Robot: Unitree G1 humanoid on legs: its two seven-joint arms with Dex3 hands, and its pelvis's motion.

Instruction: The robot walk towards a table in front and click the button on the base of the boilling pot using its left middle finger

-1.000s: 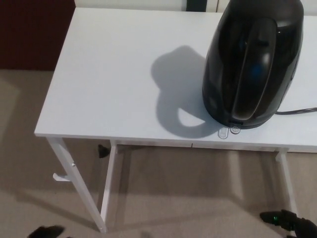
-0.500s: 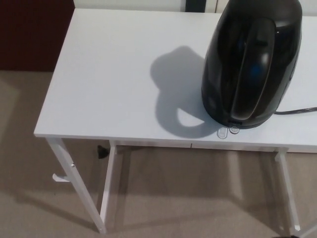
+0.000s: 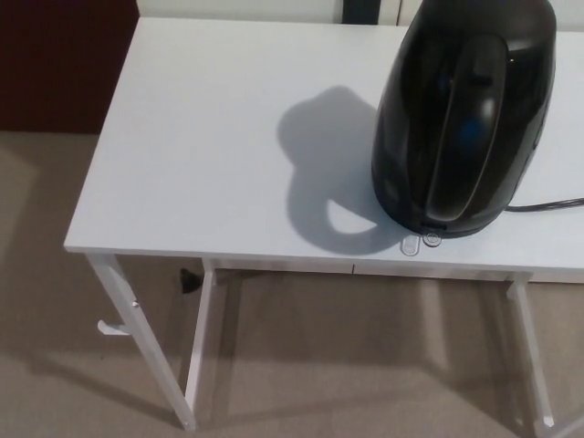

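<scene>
A glossy black boiling pot point(image 3: 464, 114) stands on the right part of the white table point(image 3: 210, 155), its handle facing me. At the front foot of its base, two small clear tabs point(image 3: 420, 243) stick out toward the table's near edge; this is where the button sits. Neither of my hands shows in the head view.
A black power cord point(image 3: 547, 204) runs off to the right from the pot. The pot's shadow falls on the table to its left. White table legs point(image 3: 196, 347) stand on beige carpet below. A dark red panel point(image 3: 55, 64) is at the far left.
The dark hand parts seen at the bottom corners one second ago have dropped out of the picture. The pot and table have not moved.
</scene>
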